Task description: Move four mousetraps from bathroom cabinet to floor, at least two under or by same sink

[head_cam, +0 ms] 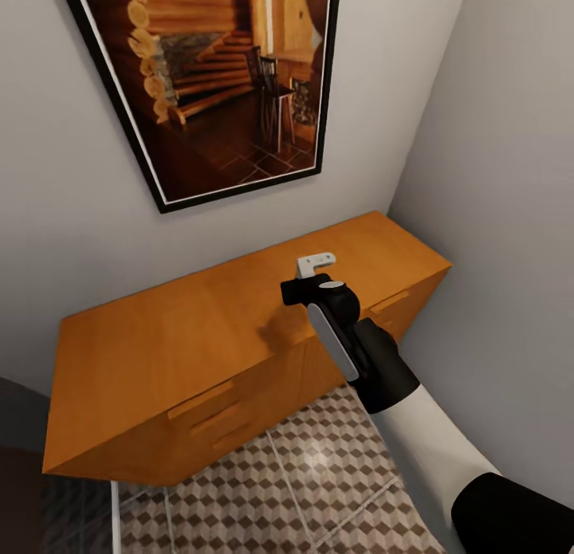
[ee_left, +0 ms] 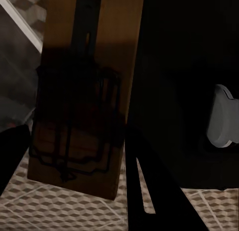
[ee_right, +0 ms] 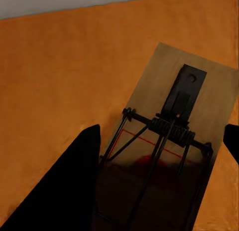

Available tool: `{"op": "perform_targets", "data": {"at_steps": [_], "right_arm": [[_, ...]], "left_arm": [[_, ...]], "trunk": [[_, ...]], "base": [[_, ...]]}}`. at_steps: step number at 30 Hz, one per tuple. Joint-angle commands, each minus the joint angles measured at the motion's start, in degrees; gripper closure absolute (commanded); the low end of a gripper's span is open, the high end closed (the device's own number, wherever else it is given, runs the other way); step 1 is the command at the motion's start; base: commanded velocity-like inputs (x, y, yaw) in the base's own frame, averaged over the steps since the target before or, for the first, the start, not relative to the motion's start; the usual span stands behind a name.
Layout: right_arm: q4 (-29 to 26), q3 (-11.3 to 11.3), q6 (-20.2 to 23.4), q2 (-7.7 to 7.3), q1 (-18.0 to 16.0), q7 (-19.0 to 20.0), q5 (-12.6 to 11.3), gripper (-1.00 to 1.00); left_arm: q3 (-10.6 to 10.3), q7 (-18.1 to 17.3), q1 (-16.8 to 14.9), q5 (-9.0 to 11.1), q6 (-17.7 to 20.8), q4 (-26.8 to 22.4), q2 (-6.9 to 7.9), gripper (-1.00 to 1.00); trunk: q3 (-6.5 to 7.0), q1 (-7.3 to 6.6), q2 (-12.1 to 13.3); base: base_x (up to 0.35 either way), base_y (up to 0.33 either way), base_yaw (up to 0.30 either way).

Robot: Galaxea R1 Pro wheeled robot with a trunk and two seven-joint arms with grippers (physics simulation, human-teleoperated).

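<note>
In the right wrist view a mousetrap [ee_right: 174,126], a pale wooden board with dark wire and a reddish spot, sits between the dark fingers [ee_right: 74,186] of my right gripper [ee_right: 164,133], which touch both its long edges. Behind it is the orange-brown top of the cabinet [ee_right: 59,66]. In the head view my right gripper [head_cam: 316,269] hovers over the cabinet [head_cam: 183,339] top, near its right half. My left gripper [ee_left: 77,133] is shut on a second mousetrap [ee_left: 84,86], shaded, above the cube-patterned bathroom floor [ee_left: 59,211]. The sink is out of view.
A framed picture [head_cam: 215,76] hangs on the wall above the cabinet. A grey side wall [head_cam: 502,179] closes the corner on the right. The cabinet's drawers [head_cam: 211,414] are shut. Patterned tiles [head_cam: 319,474] lie in front of the cabinet.
</note>
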Motion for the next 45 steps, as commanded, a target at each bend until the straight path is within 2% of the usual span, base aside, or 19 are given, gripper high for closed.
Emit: {"op": "perform_targets", "data": {"at_steps": [1, 30, 40, 45], "right_arm": [[0.0, 0.1, 0.1, -0.02, -0.1, -0.6, -0.6, 1.0], [0.6, 0.1, 0.1, -0.11, -0.1, -0.6, -0.5, 1.0], [1.2, 0.1, 0.0, -0.21, -0.1, -0.5, -0.5, 1.0], [2.2, 0.2, -0.3, -1.85, 0.0, -0.2, -0.7, 1.0]], "left_arm": [[-0.5, -0.2, -0.1, 0.5, -0.4, 0.2, -0.04, 1.0], [-0.5, -0.2, -0.1, 0.5, -0.4, 0.2, -0.04, 1.0], [-0.5, -0.2, -0.1, 0.5, -0.4, 0.2, 0.02, 1.0], [-0.5, -0.1, -0.1, 0.5, -0.4, 0.1, 0.05, 1.0]], "trunk": [[-0.09, 0.0, -0.1], [-0.09, 0.0, -0.1], [-0.09, 0.0, -0.1], [-0.09, 0.0, -0.1]], "base": [[-0.249, -0.23, 0.0], [-0.263, -0.218, 0.0], [-0.18, -0.21, 0.0], [-0.015, -0.024, 0.0]]}}
